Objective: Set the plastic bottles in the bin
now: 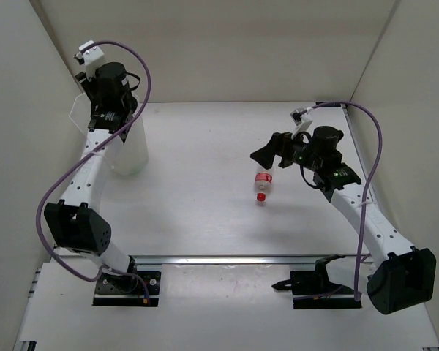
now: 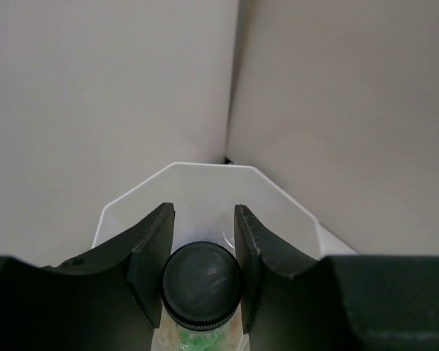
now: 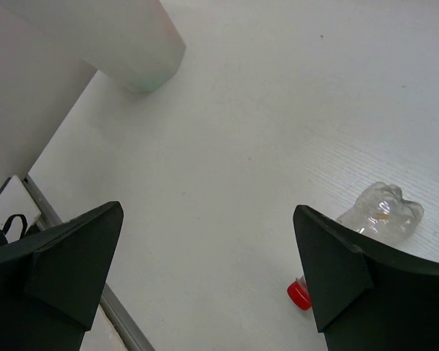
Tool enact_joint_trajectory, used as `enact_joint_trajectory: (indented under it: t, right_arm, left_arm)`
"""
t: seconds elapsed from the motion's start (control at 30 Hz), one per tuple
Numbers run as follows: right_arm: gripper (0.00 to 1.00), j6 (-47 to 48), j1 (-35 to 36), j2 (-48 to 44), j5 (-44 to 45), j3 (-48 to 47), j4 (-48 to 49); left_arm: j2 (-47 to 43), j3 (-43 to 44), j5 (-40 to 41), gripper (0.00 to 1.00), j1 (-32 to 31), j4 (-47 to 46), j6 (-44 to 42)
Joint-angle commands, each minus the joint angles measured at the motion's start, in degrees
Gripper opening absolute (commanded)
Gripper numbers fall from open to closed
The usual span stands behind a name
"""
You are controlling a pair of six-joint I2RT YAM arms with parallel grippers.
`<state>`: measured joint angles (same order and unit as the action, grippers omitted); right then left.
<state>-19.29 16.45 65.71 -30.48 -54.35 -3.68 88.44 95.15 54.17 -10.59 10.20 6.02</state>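
Observation:
My left gripper (image 2: 203, 219) is shut on a bottle with a dark cap (image 2: 202, 281) and green showing below it. It holds the bottle upright over the open mouth of the translucent white bin (image 2: 205, 175). From the top view the left wrist hangs above the bin (image 1: 129, 150) at the far left. A clear bottle with a red cap and label (image 1: 262, 183) lies on the table. My right gripper (image 1: 272, 150) is open and empty, hovering just above and behind it. In the right wrist view the bottle (image 3: 381, 212) lies beside the right finger of that gripper (image 3: 207, 212).
White walls enclose the table on three sides. The bin (image 3: 135, 44) stands near the back left wall. A metal rail (image 1: 227, 259) runs along the near edge.

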Motion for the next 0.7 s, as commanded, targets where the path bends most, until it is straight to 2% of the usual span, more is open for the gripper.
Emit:
enact_joint_trajectory:
  t: [0.0, 0.07, 0.17, 0.2, 0.23, 0.27, 0.3, 0.4, 0.53, 0.67]
  right_arm:
    - [0.99, 1.0, -2.29, -2.26, -0.81, 0.3, -1.32]
    - [0.99, 1.01, -2.82, -2.69, -0.46, 0.39, -2.11]
    - [1.0, 1.01, -2.83, -3.92, -0.02, 1.34, -2.56]
    - [0.99, 0.66, -3.17, -4.27, 0.07, 1.7, -2.64]
    - [0.99, 0.57, -3.35, -4.54, -0.02, 2.05, -2.3]
    - [0.99, 0.13, -3.26, -4.45, -0.02, 2.31, -2.47]
    - [0.99, 0.48, -3.44, -5.24, -0.02, 2.32, -2.56]
    - [1.0, 1.01, -3.62, -5.68, 1.73, 1.53, -5.19]
    - [0.99, 1.1, -6.24, -7.88, 7.97, 1.7, -10.02]
    - [0.99, 1.09, -11.94, -11.38, 16.57, 2.31, -19.4]
  left_arm:
    - [2.08, -2.07, 1.83, 0.0, 4.94, 2.37, 2.39]
    - [2.43, -2.86, -3.09, 0.02, 6.01, 3.42, 5.57]
    - [4.01, -2.87, -8.36, 0.1, 7.77, 4.3, 8.56]
    - [4.54, -1.82, -10.73, 0.25, 8.13, 6.13, 9.09]
    - [5.07, -1.12, -12.49, 0.62, 7.61, 7.72, 9.27]
    - [4.72, -0.94, -12.95, 0.83, 6.91, 7.65, 9.18]
    - [4.46, -1.28, -13.91, 0.98, 6.38, 7.47, 9.27]
    - [0.51, -0.86, -20.93, 0.99, 4.44, 7.64, 9.53]
    - [-1.96, 4.51, -31.04, 0.98, -0.39, 12.74, 10.33]
    - [-0.03, 8.81, -38.24, 0.99, -11.69, 18.7, 9.8]
